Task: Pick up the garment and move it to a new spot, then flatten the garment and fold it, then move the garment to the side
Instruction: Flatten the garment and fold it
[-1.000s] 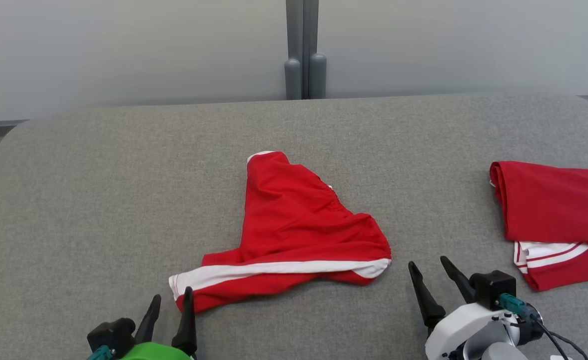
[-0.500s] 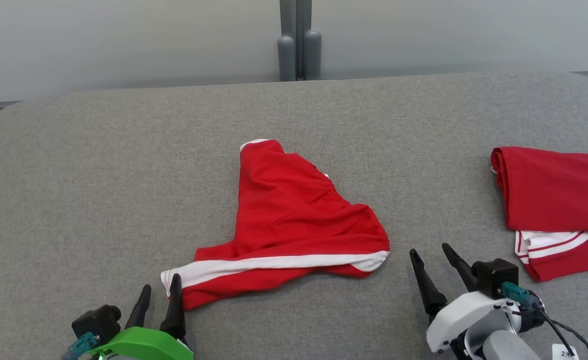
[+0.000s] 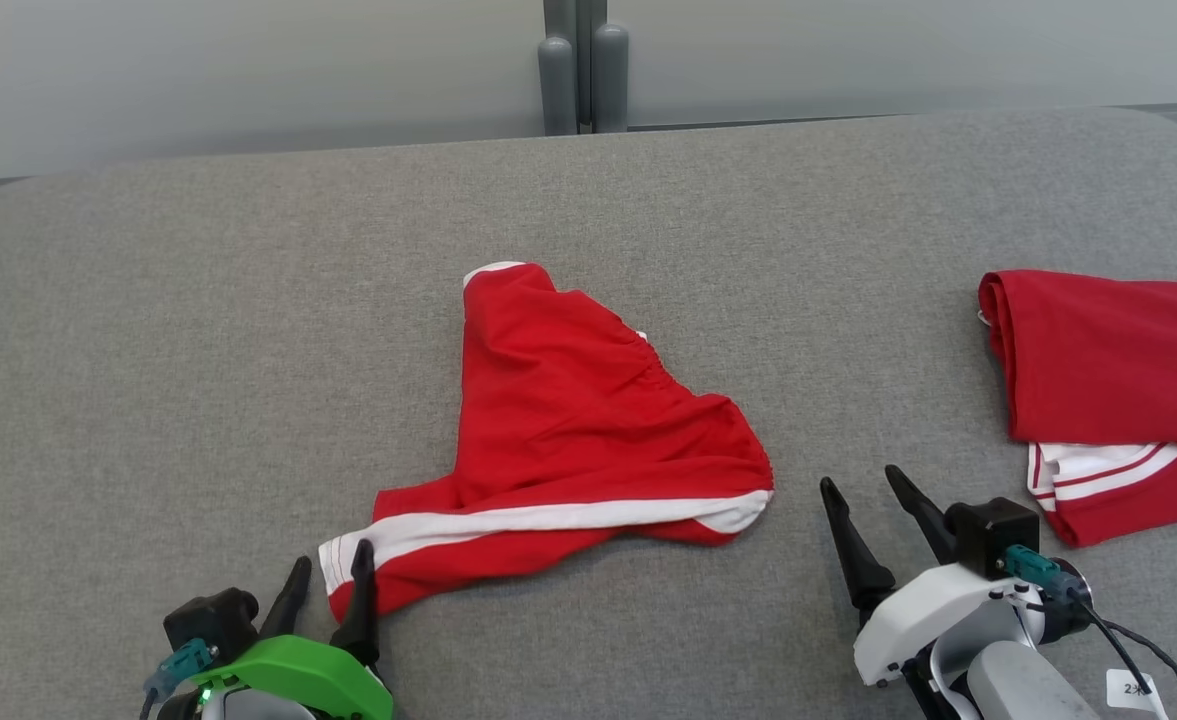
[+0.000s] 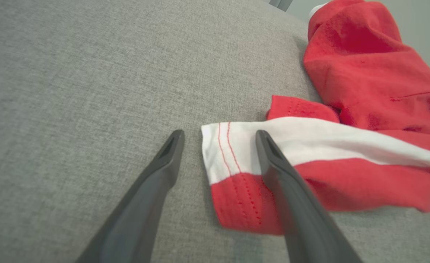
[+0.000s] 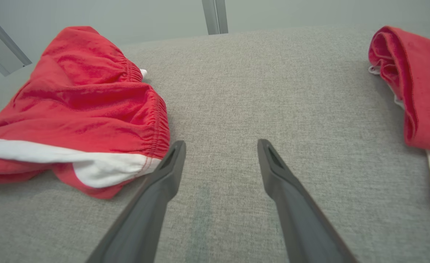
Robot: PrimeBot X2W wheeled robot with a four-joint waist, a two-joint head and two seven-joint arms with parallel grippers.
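Crumpled red fabric shorts with white side stripe [image 3: 588, 440]: mid grey upholstered surface [image 3: 198, 350]. Left gripper [image 3: 333, 555]: spread wide, empty, one finger over striped hem corner. Right gripper [image 3: 860, 478]: spread wide, empty, beside waistband.

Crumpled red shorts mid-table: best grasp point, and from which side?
Take the leg hem, the white-striped corner of the red shorts nearest the robot's left. It lies flat with a free, stitched edge, while the middle is bunched. Come in low from the near side with the left hand, which is open, with its fingers either side of that edge.
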